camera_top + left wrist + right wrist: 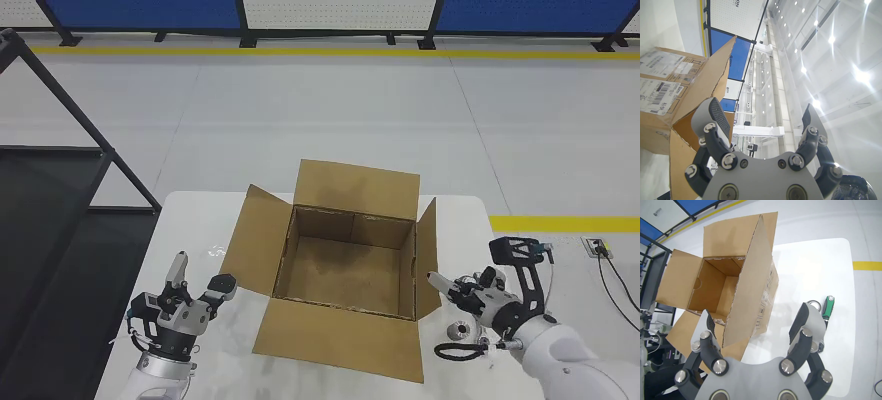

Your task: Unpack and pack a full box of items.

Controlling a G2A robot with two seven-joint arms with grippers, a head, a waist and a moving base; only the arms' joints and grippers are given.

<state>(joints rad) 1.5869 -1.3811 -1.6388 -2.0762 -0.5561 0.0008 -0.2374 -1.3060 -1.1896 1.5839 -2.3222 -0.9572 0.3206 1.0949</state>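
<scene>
On the white worktop [195, 225] the box [352, 230] stands in the middle with all 4 flaps folded out and its brown floor showing. My right claw [755, 311] is spread and carries nothing. It hangs just beside the box's right flap [753, 275], which stands nearly upright. Near it on the worktop lie a green-handled tool [828, 308] and a small metal ring [814, 303], the tool partly hidden behind one of my fingers [810, 317]. My left claw [200, 278] is spread too, with nothing between its pads, and points upward close to the left flap [255, 240].

As I judge it, the flaps are the main hazard. The box looks light, so if either claw clips a flap edge on its way over the rim, it could shove the whole box across the worktop or fold that flap inward over the opening. The tool is slim and lies flat, so a pinch taken off-centre could let it swing or slip out above the box. The ring sits low and right next to the tool. If I close on one, I may nudge the other away or trap both together.
</scene>
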